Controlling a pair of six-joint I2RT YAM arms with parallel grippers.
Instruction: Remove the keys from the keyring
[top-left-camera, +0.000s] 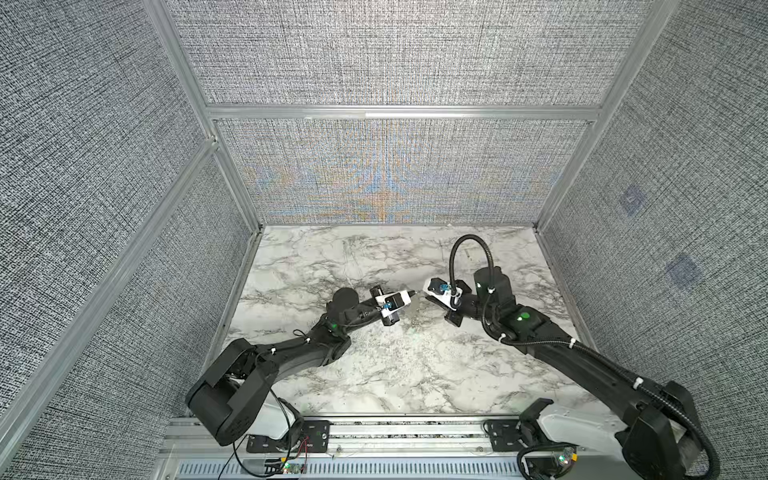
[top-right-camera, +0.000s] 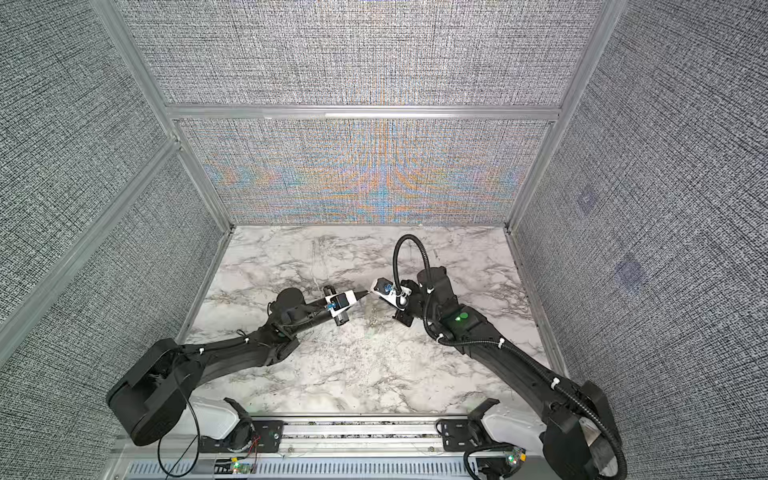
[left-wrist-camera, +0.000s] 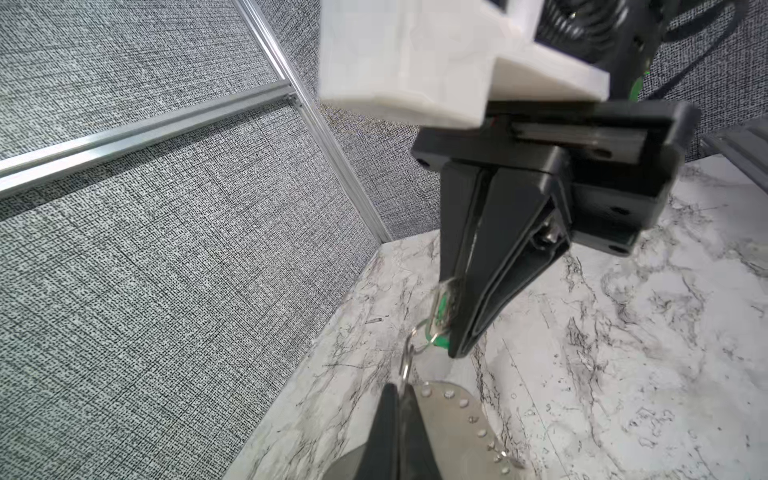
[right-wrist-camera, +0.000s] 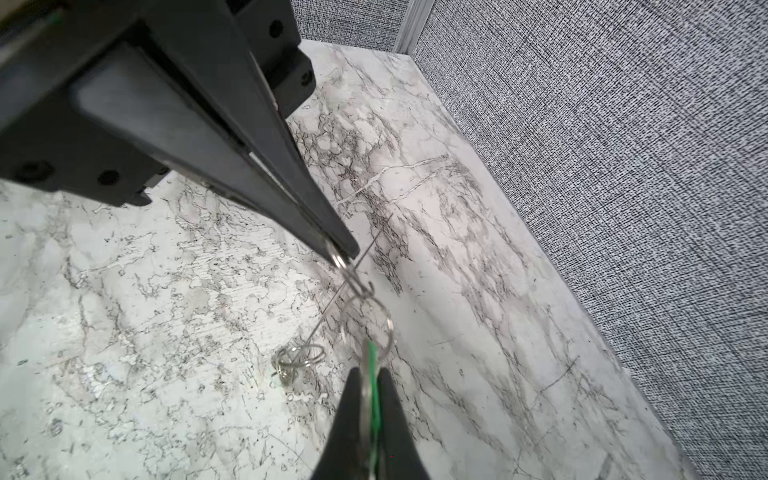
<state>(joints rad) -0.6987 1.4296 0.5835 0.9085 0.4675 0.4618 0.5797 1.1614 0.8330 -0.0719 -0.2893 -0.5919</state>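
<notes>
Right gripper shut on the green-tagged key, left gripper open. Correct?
Not quite. The left gripper is not open: the right wrist view shows its fingers shut on a small wire ring. The rest holds: the right gripper is shut on the green-tagged key.
</notes>
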